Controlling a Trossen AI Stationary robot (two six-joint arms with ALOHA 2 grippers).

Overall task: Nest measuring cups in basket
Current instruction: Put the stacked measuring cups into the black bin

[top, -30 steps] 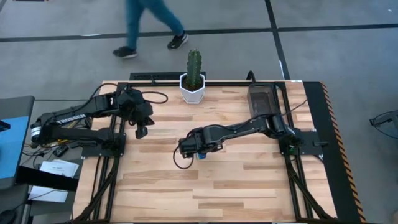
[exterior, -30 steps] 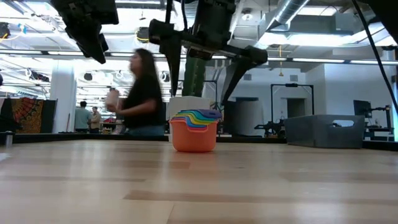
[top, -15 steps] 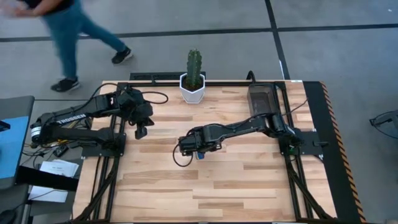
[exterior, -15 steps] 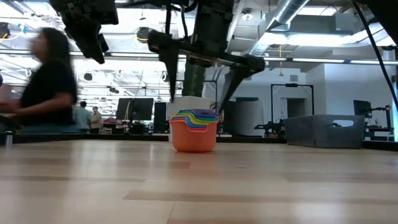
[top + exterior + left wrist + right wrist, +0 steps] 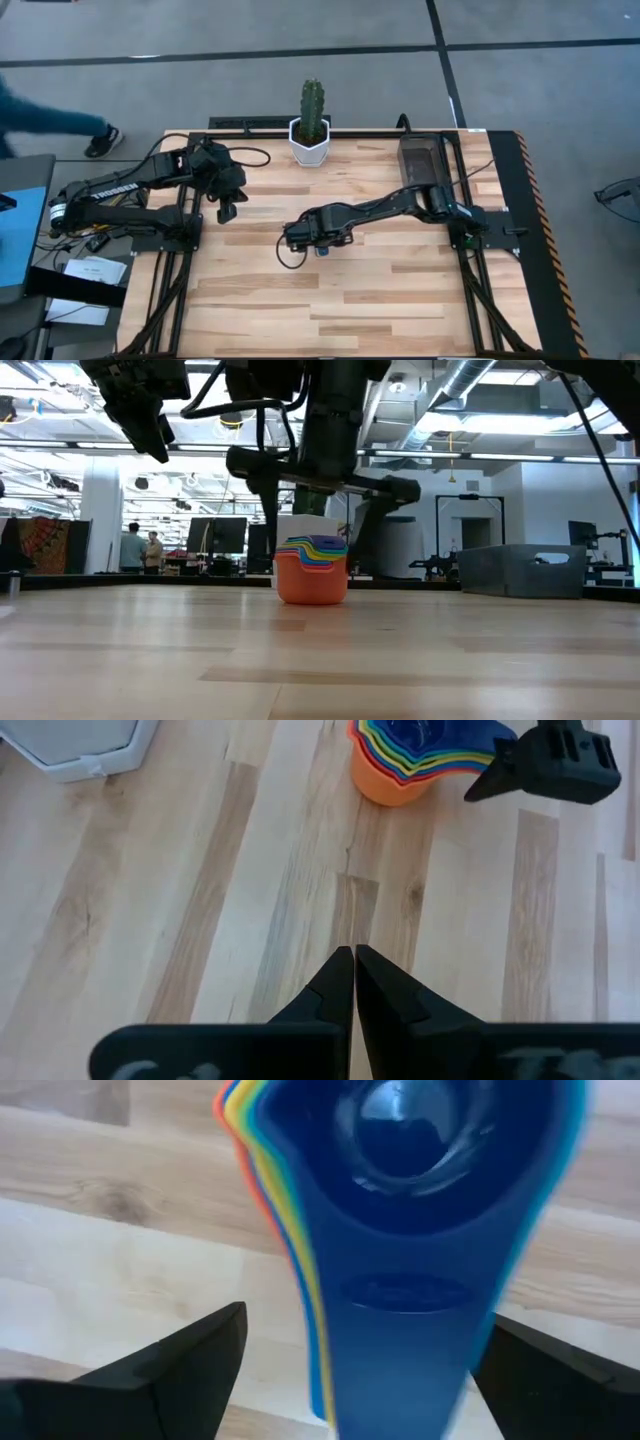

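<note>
Measuring cups (image 5: pixel 312 568) sit nested; basket (image 5: pixel 419 160) seemingly empty.

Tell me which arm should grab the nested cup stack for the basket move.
Right. Its open hand hangs directly over the measuring cups at mid-table, fingers either side of the stacked handles, and the basket sits by that arm's base. The left hand is shut, raised near its own edge.
</note>
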